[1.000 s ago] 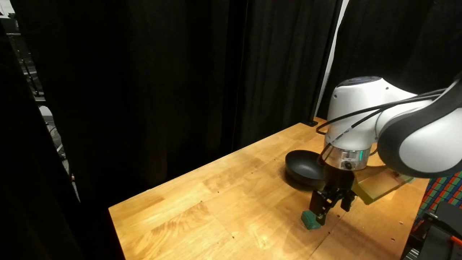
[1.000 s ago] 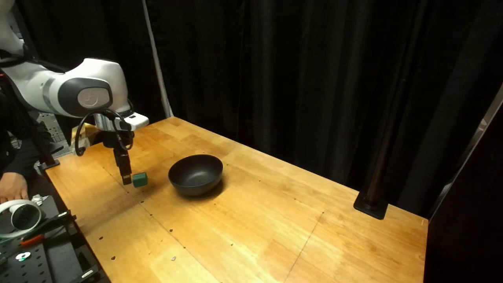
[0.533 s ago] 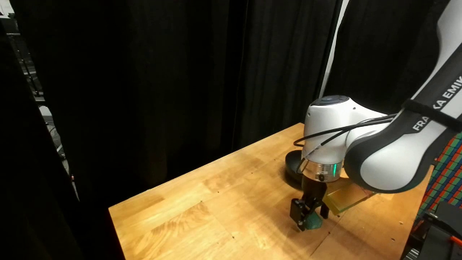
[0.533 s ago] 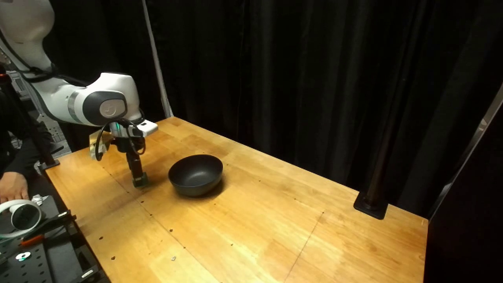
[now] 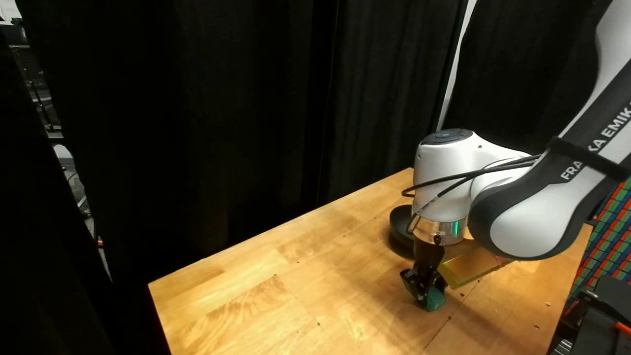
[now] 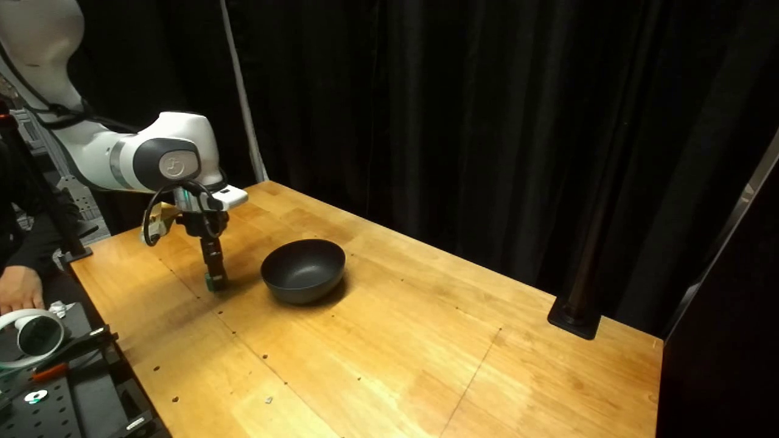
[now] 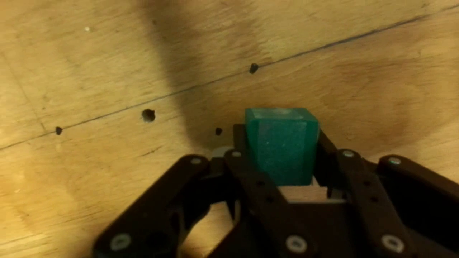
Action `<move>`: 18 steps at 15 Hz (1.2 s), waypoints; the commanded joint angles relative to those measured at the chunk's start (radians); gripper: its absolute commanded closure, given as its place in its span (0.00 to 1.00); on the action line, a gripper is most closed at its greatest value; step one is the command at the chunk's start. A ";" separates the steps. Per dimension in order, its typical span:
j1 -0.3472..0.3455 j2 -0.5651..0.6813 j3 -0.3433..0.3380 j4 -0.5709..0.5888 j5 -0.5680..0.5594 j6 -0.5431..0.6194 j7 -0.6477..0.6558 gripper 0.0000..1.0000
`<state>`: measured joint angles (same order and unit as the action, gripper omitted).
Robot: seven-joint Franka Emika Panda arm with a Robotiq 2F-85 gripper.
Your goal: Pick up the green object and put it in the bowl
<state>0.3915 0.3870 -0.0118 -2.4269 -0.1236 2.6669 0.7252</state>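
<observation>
The green object point(image 7: 283, 150), a small teal block, sits between the two fingers point(image 7: 239, 138) of my gripper point(image 7: 281, 141) in the wrist view. Both fingers press against its sides, so the gripper is shut on it. In both exterior views the gripper point(image 5: 428, 292) point(image 6: 215, 278) points down at the table, and part of the green object point(image 5: 436, 299) point(image 6: 210, 282) shows at its tips. Whether the block still touches the wood I cannot tell. The black bowl point(image 6: 303, 272) stands upright beside the gripper with nothing visible inside; the arm partly covers the bowl point(image 5: 400, 231) in an exterior view.
The wooden table point(image 6: 389, 340) carries the scene, with dark curtains point(image 6: 462, 121) behind it. A black post base point(image 6: 574, 319) is fixed near the far edge. Beside the table stand a dark cart point(image 6: 91, 389) and a person's hand point(image 6: 22, 289). A yellowish piece point(image 5: 471, 266) hangs by the wrist.
The arm has come down over the green object, and the open fingers have drawn together on its sides. The block has turned slightly between them. The bowl has stayed put.
</observation>
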 commanded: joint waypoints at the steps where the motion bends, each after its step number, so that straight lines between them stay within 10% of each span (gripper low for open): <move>1: 0.028 -0.169 -0.045 -0.065 -0.083 -0.078 0.080 0.82; 7: -0.039 -0.320 0.005 0.042 -0.392 -0.231 0.261 0.82; 15: -0.157 -0.189 0.031 0.156 -0.645 -0.212 0.412 0.82; 16: -0.169 -0.175 0.032 0.160 -0.623 -0.210 0.390 0.70; 17: -0.178 -0.174 0.033 0.156 -0.604 -0.205 0.380 0.33; 18: -0.181 -0.176 0.033 0.154 -0.605 -0.204 0.381 0.32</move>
<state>0.2334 0.1950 0.0096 -2.2985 -0.7381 2.4606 1.1103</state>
